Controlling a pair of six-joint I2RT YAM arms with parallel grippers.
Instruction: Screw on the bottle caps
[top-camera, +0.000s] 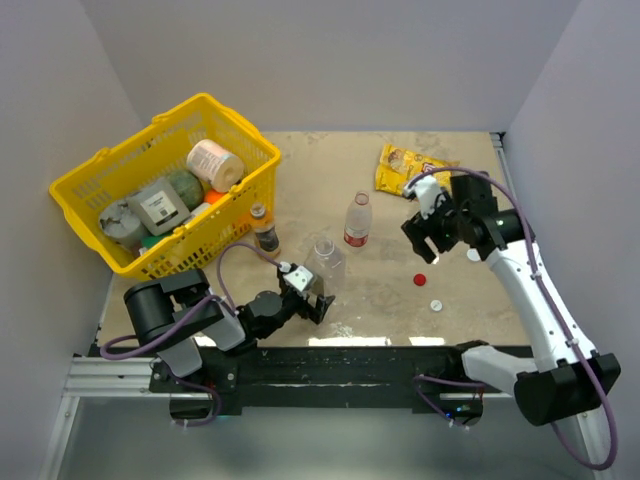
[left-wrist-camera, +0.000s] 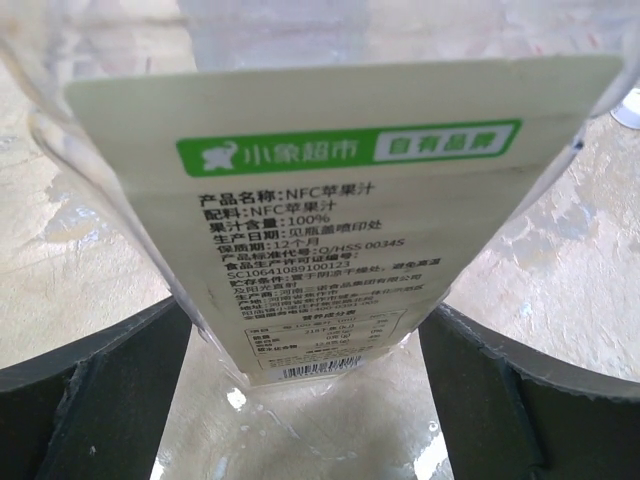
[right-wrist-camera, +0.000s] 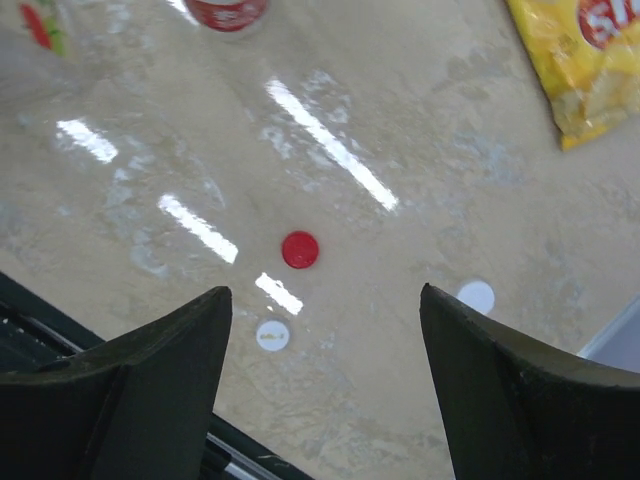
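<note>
left tool (top-camera: 318, 300): we are seeing it wide open around the clear bottle (top-camera: 325, 262) low on its body; in the left wrist view its fingers (left-wrist-camera: 110, 400) are standing open on both sides of the labelled bottle wall.
clear bottle: it is standing upright on the desk (top-camera: 380, 300), near the front edge and left of centre; we cannot tell whether its neck is carrying a cap.
right tool (top-camera: 428, 243): it is hanging wide open above the desk, holding nothing; the right wrist view is showing the red cap and the near white cap on the desk between its fingers (right-wrist-camera: 130, 390).
red cap (top-camera: 420, 279): it is lying flat on the desk, below the right tool and apart from every bottle.
near white cap (top-camera: 437, 305): it is lying just beside the red cap, toward the front edge.
far white cap (top-camera: 472, 255): it is lying to the right of the red cap, near the side wall.
red-label bottle (top-camera: 358, 220): it is standing mid-desk, well apart from the caps.
snack bag (top-camera: 405, 168): it is lying at the far right of the desk.
yellow basket (top-camera: 100, 190): it is sitting at the far left.
</note>
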